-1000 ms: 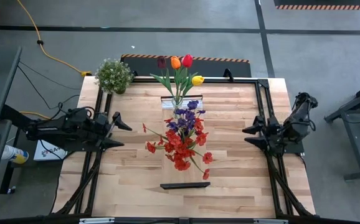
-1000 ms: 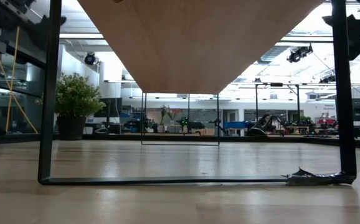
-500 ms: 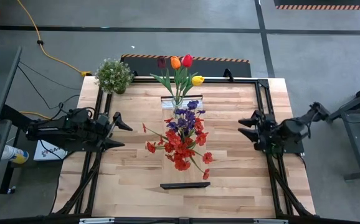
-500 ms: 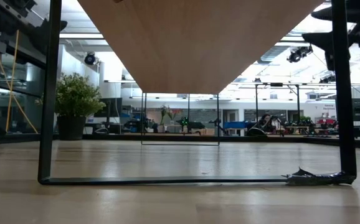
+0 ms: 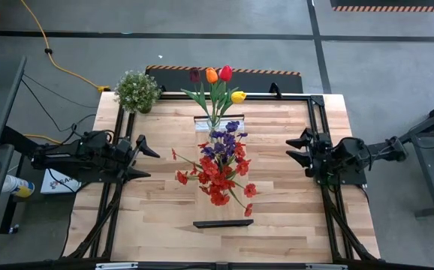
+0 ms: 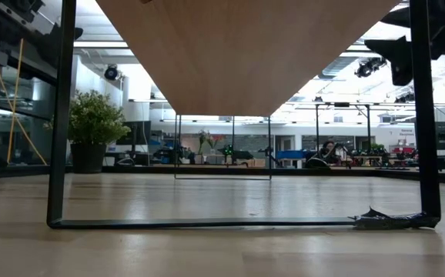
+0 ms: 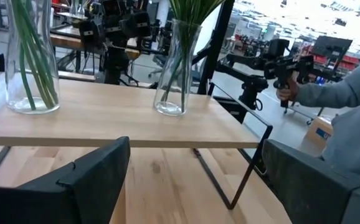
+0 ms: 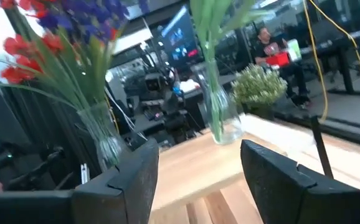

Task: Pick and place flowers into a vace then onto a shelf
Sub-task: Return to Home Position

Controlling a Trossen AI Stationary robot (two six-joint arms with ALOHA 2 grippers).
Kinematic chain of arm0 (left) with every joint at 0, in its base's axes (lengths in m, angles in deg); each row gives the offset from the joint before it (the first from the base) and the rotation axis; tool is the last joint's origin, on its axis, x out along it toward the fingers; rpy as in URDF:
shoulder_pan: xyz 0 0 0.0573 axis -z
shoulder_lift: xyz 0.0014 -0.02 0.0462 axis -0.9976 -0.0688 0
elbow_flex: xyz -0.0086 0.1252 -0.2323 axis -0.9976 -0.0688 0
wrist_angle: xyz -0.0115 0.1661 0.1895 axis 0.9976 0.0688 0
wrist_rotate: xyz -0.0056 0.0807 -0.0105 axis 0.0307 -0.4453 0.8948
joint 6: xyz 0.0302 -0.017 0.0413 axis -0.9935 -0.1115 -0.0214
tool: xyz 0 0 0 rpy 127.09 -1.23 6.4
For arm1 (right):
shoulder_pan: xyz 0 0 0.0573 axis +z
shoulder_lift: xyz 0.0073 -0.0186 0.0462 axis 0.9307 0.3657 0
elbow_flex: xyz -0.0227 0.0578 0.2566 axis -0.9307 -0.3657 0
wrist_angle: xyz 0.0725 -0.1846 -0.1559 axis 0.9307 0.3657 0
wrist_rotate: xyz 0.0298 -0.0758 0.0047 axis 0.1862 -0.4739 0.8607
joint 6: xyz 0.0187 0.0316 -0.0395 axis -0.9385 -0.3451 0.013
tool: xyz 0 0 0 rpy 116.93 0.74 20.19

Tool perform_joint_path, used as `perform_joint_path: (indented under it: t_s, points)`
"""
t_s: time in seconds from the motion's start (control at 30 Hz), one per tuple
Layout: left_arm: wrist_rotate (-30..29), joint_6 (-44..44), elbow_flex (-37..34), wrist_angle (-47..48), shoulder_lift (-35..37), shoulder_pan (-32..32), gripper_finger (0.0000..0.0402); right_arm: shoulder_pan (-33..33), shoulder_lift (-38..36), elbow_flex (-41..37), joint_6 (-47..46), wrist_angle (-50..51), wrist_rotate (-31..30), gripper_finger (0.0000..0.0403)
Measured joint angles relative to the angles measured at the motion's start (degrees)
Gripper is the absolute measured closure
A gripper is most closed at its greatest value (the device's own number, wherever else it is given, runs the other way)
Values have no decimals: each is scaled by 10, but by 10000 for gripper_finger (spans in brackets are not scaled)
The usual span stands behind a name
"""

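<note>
Both glass vases stand upright on the shelf, holding the flowers: tulips at the far end, red and purple sprays near the middle. Left gripper and right gripper are empty, fingers spread, each at its own edge of the table, well apart from the shelf. Risk, as judged: blossoms overhang the narrow shelf, so an inward swing of either arm while homing could snag a stem and topple a vase
</note>
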Motion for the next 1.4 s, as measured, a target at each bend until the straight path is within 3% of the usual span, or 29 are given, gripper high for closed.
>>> perform_joint_path:
  t_s: [0.43, 0.63, 0.83, 1.4]
  points:
    - [-2, -68, 0, -13, 0, 0, 5, -26, 0, -49, 14, -112, 45, 188]
    - [-2, -82, -59, -105, 0, 0, 5, -26, 1, -49, 18, -118, 49, 187]
    - [-7, -38, -131, -169, 0, 0, 5, -26, 1, -49, 16, -118, 51, 191]
    - [-33, -62, -132, -169, -2, 0, 5, -26, 1, -50, 39, -70, 25, 191]
